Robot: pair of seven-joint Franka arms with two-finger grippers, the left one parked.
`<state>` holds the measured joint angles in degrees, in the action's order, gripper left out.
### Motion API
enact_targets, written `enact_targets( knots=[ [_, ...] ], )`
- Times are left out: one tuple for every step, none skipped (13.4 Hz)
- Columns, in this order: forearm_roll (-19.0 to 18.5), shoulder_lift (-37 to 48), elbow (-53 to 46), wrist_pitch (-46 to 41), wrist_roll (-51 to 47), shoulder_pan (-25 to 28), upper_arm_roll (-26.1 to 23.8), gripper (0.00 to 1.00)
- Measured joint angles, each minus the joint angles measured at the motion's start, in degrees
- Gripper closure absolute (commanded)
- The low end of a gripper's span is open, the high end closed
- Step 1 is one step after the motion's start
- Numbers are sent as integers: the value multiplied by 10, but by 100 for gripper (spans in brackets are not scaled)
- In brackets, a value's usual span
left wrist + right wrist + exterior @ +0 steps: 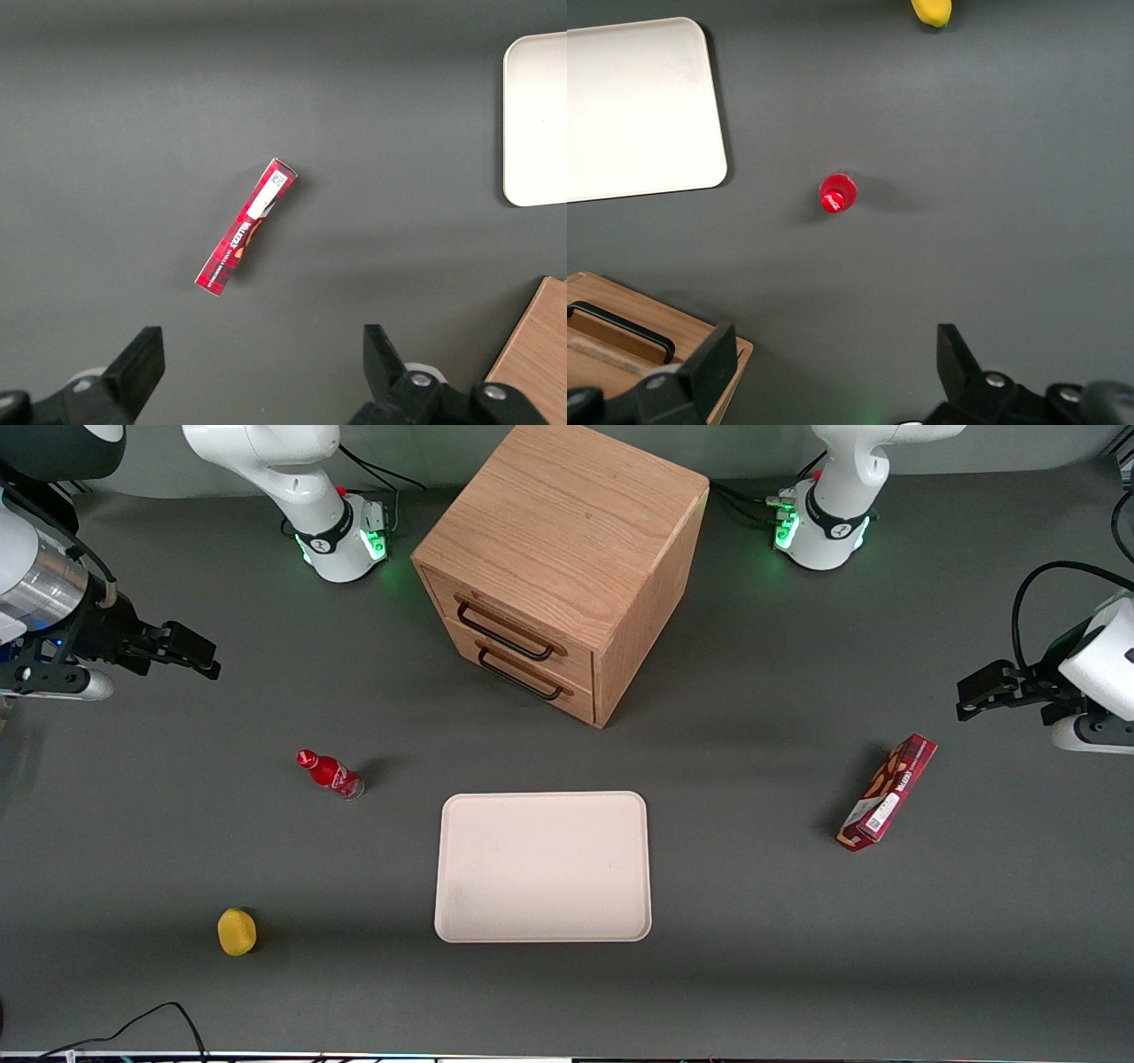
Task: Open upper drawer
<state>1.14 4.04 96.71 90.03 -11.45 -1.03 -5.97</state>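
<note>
Step in hand: we judge that the reach toward the upper drawer (512,631) is not yet made, since the drawer front sits flush with the cabinet (567,558).
Gripper: the right gripper (190,651) hangs at the left edge of the front view, well apart from the cabinet; its fingers (713,359) stand wide apart and hold nothing.
How to do it well: we should bring the open fingers level with the black bar handle (503,636), turn the wrist so they close across the bar near its middle, then pull straight out along the drawer's own direction.
Caution: the bottom drawer (524,675) has a matching handle just below, so we must aim at the higher bar.
Place of the drawer: upper centre of the front view, directly under the cabinet top.
Look of the drawer: light oak front, long and narrow, with visible grain; the bar stands a little off the wood.
Nearby: the red bottle (330,773) stands lower left of the cabinet, so our path should pass above it.
</note>
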Motion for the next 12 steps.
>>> enact_targets(
  knots=[
    [0,0,0,0,1,0,0,0],
    [0,0,0,0,2,0,0,0],
    [0,0,-1,0,4,0,0,0],
    [0,0,-2,0,5,0,0,0],
    [0,0,-2,0,5,0,0,0],
    [0,-1,-2,0,5,0,1,0],
    [0,-2,-2,0,5,-1,2,0],
    [0,-3,-3,0,5,-1,3,0],
    [0,-4,-4,0,5,-2,3,0],
    [0,-4,-6,0,5,-2,3,0],
    [0,-4,-10,0,7,-2,2,0],
    [0,-4,-13,0,13,0,0,0]
  ],
)
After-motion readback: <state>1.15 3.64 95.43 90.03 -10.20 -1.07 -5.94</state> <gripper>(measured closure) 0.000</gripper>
